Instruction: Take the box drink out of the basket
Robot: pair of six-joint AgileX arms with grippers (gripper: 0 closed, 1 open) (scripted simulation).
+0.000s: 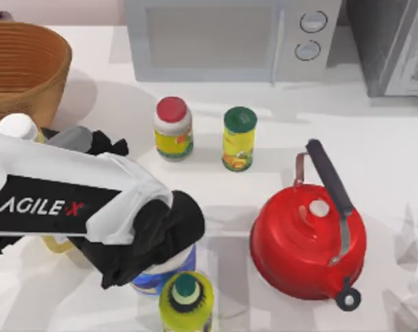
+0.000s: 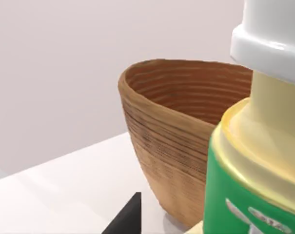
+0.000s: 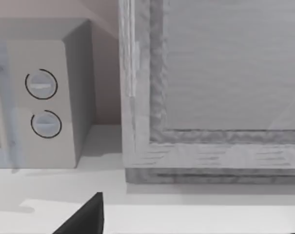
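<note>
Basket at the desk's top-left corner, left arm's end effector just beside its rim near a white-capped bottle, grip state unclear, box drink probably hidden inside.

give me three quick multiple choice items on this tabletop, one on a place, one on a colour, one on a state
1. Where is the basket in the top view?
A. far left corner
B. near right corner
C. centre

2. What colour is the kettle?
A. blue
B. red
C. white

3. How does the red-lidded jar stand?
A. on its side
B. upside down
C. upright

Key: 1 A, the woven rim sits at the top view's upper left, left of the microwave. 2 B, its round body is red with a dark handle. 3 C, its lid faces up, beside the green-lidded jar.
</note>
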